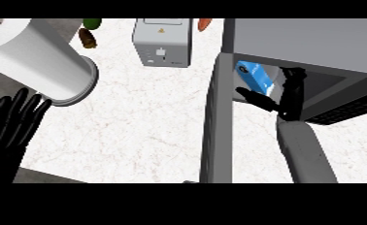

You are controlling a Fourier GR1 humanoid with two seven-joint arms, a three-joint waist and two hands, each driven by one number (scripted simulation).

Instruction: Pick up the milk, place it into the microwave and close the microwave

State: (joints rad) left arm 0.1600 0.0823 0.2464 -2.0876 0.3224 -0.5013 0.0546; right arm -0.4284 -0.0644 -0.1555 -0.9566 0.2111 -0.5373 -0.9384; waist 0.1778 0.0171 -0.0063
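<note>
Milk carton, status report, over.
Right hand open at milk carton, carton inside microwave. Left hand open, resting at left edge. Microwave door open.

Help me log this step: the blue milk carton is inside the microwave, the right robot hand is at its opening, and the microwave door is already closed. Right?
Not quite. The head view shows the microwave door standing open, not closed. The rest holds: the blue milk carton is inside the microwave, and the right robot hand is at its opening.

Right hand [281, 98] beside milk [255, 75] inside open microwave [301, 40]; left hand [20, 122] resting.
</note>
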